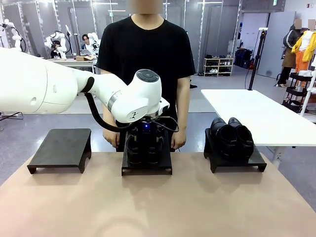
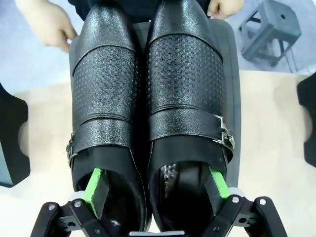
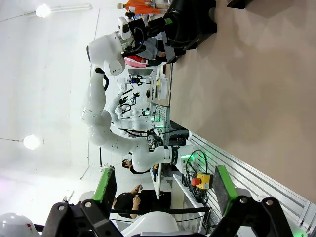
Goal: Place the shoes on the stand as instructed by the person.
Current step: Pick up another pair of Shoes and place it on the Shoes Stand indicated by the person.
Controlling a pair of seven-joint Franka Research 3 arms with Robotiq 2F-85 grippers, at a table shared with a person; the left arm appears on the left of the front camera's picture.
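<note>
left pincer (image 2: 155, 186) open, fingers inside black shoes (image 2: 148, 98) on the middle stand (image 1: 147, 165); lift straight up, clear of them. right pincer (image 3: 163, 190) open.

Stands: three — left (image 1: 61, 148), middle (image 1: 147, 165), right (image 1: 236, 159). Shoes: two pairs, one on the middle stand (image 2: 153, 98), one on the right (image 1: 231, 136). Person's hands: two (image 2: 47, 22) (image 2: 224, 7).

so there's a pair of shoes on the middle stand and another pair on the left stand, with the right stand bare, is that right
Not quite. The second pair of shoes sits on the right stand, and the left stand is the bare one; the front view shows this. The other pair is indeed on the middle stand, under the left gripper, whose fingers stand open inside the shoes.
</note>
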